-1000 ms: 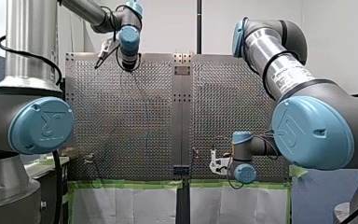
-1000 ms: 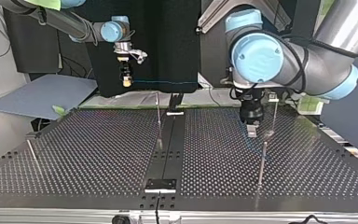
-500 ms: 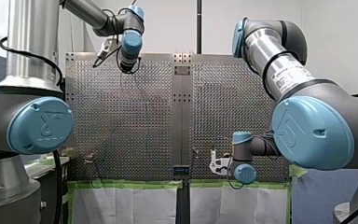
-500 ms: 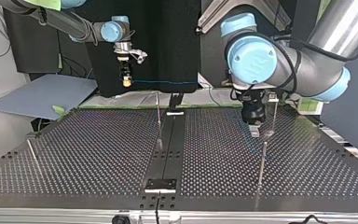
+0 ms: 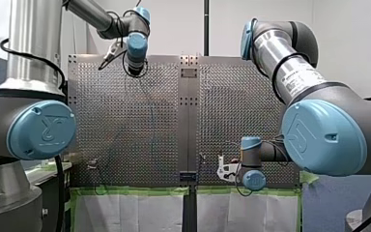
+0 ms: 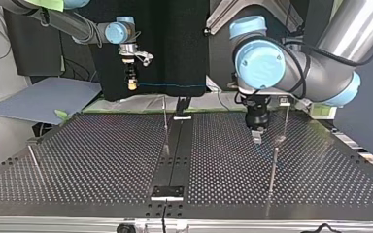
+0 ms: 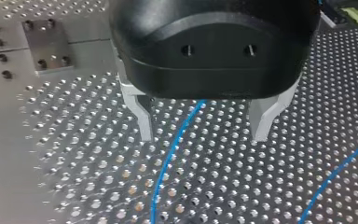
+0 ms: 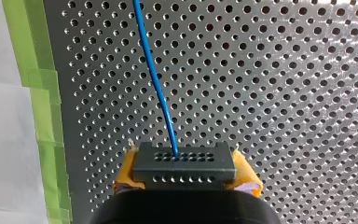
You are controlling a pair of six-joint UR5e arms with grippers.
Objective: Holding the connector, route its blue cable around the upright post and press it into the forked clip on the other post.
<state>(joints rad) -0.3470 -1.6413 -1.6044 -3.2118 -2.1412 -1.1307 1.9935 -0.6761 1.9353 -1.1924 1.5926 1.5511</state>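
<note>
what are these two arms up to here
My right gripper is shut on the black connector, held up off the perforated table, with the blue cable trailing from it. My left gripper hangs open low over the table, its fingers straddling a stretch of the cable without gripping it.

Blue cable [image 8: 155,81] from black connector [image 8: 184,167]

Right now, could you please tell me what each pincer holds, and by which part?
My right pincer grips the black connector by its sides, between yellow pads. My left pincer is open, holding nothing.
</note>
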